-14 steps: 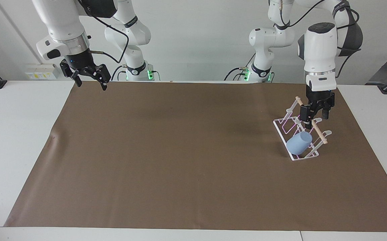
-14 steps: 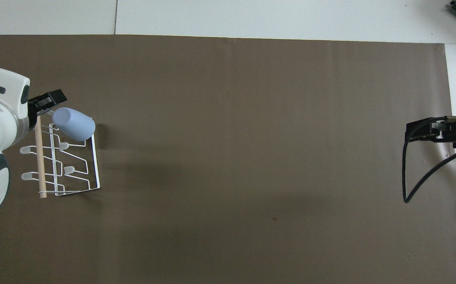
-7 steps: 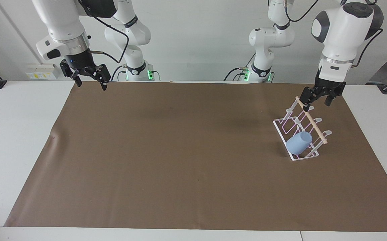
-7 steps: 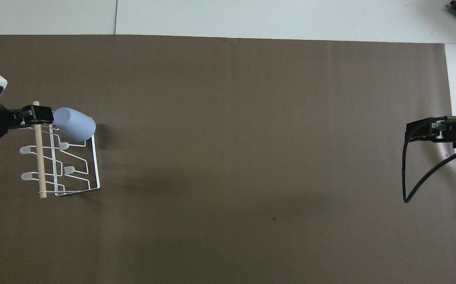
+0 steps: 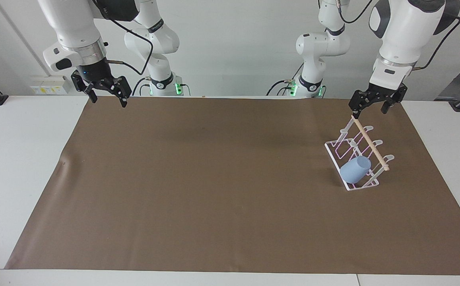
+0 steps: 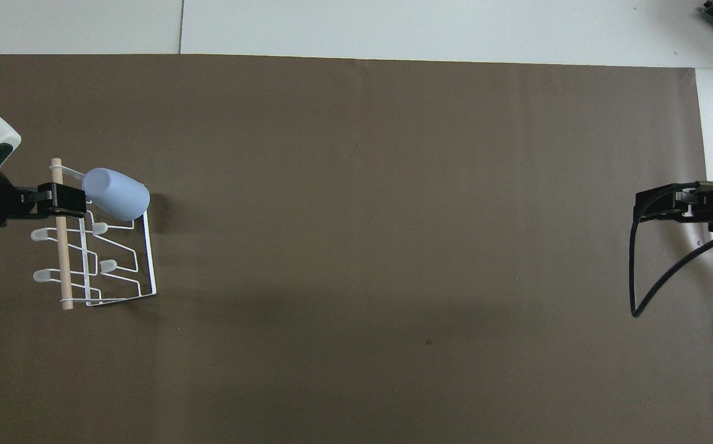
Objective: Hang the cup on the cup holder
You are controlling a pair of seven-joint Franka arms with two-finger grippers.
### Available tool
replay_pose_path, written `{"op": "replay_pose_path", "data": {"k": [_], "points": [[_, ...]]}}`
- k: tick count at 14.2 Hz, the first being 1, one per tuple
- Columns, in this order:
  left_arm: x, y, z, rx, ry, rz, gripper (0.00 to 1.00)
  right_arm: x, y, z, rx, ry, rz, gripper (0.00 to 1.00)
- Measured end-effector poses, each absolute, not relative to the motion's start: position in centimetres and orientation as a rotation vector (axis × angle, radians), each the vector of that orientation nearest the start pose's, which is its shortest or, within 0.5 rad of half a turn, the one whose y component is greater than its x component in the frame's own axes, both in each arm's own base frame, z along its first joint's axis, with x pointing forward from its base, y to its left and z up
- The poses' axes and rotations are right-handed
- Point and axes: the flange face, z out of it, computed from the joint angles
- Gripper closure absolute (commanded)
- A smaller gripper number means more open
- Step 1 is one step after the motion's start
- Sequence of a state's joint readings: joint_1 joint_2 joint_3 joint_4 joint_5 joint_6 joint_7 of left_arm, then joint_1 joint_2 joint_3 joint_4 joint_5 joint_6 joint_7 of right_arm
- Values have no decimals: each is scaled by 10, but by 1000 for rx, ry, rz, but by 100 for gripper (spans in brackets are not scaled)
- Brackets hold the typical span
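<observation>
The light-blue cup (image 5: pixel 356 170) sits tilted on a prong of the cup holder (image 5: pixel 369 145), at the rack's end farther from the robots. It also shows in the overhead view (image 6: pixel 116 194) on the white wire rack (image 6: pixel 63 259). My left gripper (image 5: pixel 371 108) is open and empty, raised over the rack near the cup, clear of the wooden dowel. In the overhead view it (image 6: pixel 63 200) overlaps the dowel beside the cup. My right gripper (image 5: pixel 107 95) is open and empty, waiting in the air over the right arm's end of the table (image 6: pixel 661 206).
A brown mat (image 5: pixel 214 178) covers most of the white table (image 5: pixel 15 159). The rack stands on the mat toward the left arm's end. A black cable (image 6: pixel 639 290) loops below the right gripper.
My left gripper has lifted up off the rack and drawn back toward the robots, empty. The cup has stayed on the rack. The right arm has not moved.
</observation>
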State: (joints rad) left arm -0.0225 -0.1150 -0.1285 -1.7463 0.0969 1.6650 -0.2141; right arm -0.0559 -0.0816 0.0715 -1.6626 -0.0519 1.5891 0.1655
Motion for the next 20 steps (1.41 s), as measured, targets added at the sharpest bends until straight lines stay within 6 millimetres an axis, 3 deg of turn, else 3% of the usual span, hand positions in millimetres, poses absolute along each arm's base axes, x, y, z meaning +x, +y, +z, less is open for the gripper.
{"op": "replay_pose_path", "data": {"k": [7,12,20], "points": [[508,-104,623,-3064,10,6,0,530,4,627,-3189,239,-21,0],[495,-93,623,-3047,-22,144,0,530,4,627,-3189,239,-21,0],[491,-75,625,-3041,-71,192,0,530,3,627,-3190,230,-21,0]]}}
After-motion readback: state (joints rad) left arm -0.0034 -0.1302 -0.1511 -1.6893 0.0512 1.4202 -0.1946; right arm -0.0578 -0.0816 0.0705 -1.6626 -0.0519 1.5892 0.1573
